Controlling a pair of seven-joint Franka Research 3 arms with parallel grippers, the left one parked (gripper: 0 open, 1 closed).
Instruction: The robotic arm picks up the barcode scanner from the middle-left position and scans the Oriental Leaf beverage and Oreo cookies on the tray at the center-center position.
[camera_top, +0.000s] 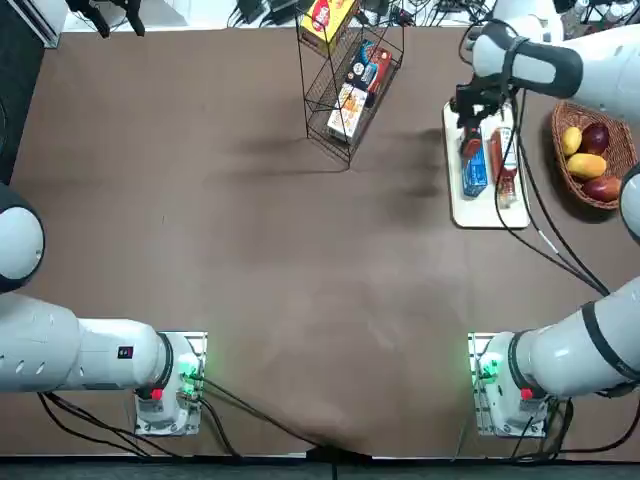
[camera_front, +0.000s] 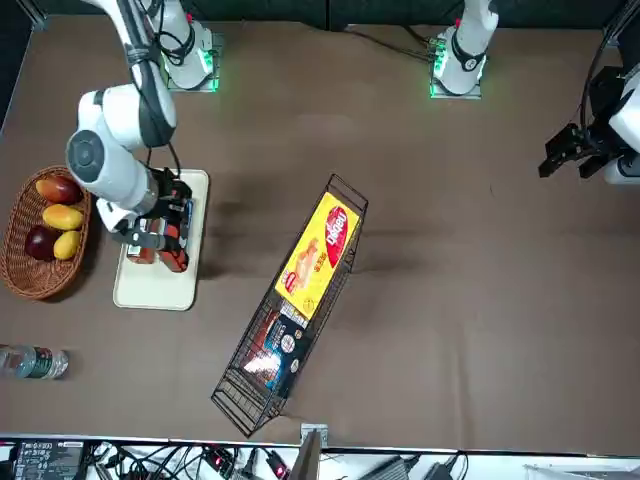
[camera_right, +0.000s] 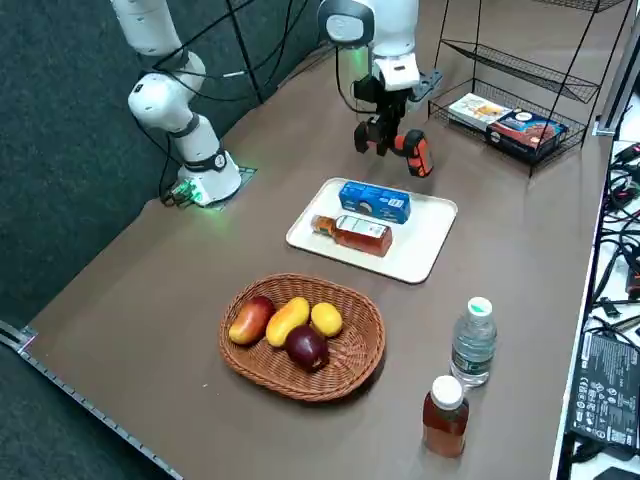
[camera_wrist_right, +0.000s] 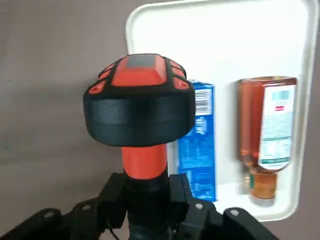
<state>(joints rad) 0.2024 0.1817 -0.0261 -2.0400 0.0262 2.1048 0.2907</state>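
The right gripper (camera_wrist_right: 150, 205) seemingly hovers beside the tray (camera_wrist_right: 235, 45).

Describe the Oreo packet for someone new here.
On the white tray, beside the fruit basket, lie two things. The Oreo packet is the blue box with corners, next to the rounded amber bottle.

No word or number can be read with certainty. The yellow box (camera_front: 318, 256), at the center of the front view, has white lettering on a red oval — too small to make out. In the right wrist view, the blue packet (camera_wrist_right: 199, 145) shows a barcode and fine white print; the reddish-amber bottle (camera_wrist_right: 267, 125) has a white label with a red mark and blurred print — neither legible.
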